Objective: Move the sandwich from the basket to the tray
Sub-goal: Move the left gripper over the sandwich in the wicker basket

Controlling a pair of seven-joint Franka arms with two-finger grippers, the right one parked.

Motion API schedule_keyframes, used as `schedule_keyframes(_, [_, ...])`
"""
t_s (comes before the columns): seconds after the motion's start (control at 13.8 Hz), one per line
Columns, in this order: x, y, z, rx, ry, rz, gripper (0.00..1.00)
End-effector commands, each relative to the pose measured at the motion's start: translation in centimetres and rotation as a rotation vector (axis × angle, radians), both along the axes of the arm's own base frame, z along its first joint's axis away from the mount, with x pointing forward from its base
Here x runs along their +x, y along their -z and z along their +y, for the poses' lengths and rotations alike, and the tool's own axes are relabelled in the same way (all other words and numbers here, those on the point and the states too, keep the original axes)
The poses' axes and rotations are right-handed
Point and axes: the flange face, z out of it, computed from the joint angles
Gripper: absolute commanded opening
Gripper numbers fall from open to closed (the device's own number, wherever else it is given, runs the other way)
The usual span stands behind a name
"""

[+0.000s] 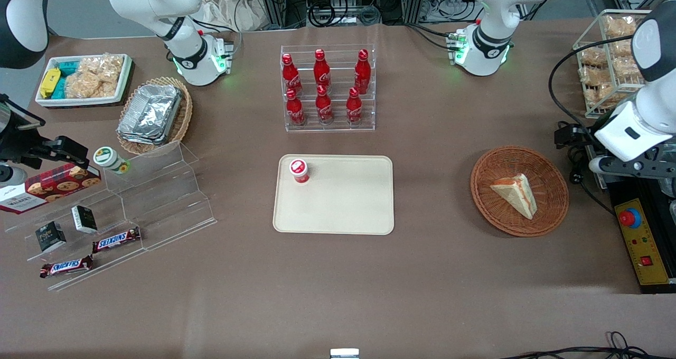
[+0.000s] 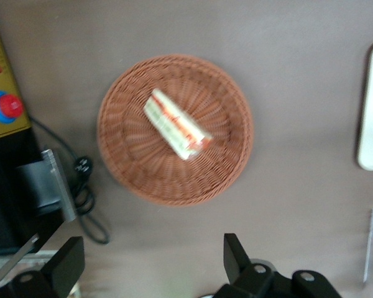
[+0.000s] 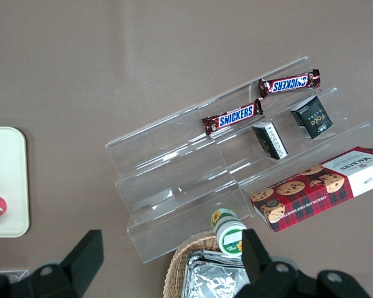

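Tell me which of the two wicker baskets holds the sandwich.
The round reddish-brown basket under the left gripper holds the sandwich; the lighter tan basket holds foil containers.

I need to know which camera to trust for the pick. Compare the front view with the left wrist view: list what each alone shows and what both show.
Front view only: the red can standing on the tray, and the rack of red bottles. Left wrist view only: nothing. Both: the gripper, open, hovering high above the table beside the basket; the sandwich lying in the basket, an edge of the tray, and the yellow control box with its red button.
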Motion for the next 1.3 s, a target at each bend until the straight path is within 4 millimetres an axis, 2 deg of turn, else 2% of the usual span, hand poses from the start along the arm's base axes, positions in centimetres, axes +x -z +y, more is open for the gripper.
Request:
schedule_keyframes(0.0, [1.7,-0.7,0.2,0.011,0.013,0.039,1.0])
schedule_keyframes(0.22, [3.5,-1.1,0.4,0.004,0.02,0.023,1.0])
schedule_keyframes(0.29, [4.0,-0.6,0.3,0.005,0.007,0.042,1.0])
schedule_keyframes(0.58, [3.7,3.0,0.3,0.01,-0.169,0.067,1.0])
schedule_keyframes(0.72, [3.8,4.9,0.1,0.015,-0.316,0.066,1.0])
schedule_keyframes(0.8, [4.0,6.1,0.0,0.013,-0.386,0.041,1.0])
schedule_keyframes(0.94, [4.1,9.8,-0.1,0.032,-0.504,-0.001,1.0])
schedule_keyframes(1.08, [3.3,14.6,-0.8,0.066,-0.723,-0.037,1.0])
schedule_keyframes(1.23, [2.7,17.5,-1.1,0.088,-0.888,-0.081,1.0])
